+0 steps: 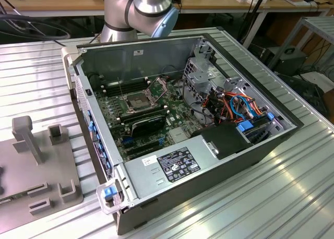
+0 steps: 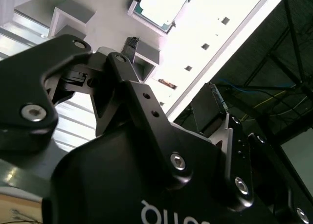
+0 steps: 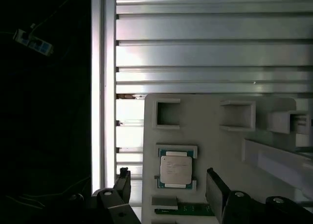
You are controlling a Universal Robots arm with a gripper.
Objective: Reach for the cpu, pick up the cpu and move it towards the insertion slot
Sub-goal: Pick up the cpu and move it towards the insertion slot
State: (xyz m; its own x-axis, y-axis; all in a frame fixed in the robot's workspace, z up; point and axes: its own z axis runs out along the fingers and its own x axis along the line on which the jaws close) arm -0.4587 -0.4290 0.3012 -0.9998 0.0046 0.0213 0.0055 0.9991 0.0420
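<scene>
The claw hangs spread and empty, the cpu flat on the grey tray dead ahead, framed between the two fingers (insertion slot sits left of centre in the exterior view).

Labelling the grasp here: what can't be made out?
Exterior view: the arm is cut off by the picture's edge; the insertion slot is too small to show its contacts.
Second wrist view: the cpu is clipped by the picture's edge; the gripper hides much of the grey fixture.
First wrist view: the area beside the table is too dark; the gripper's height above the cpu cannot be judged.
</scene>
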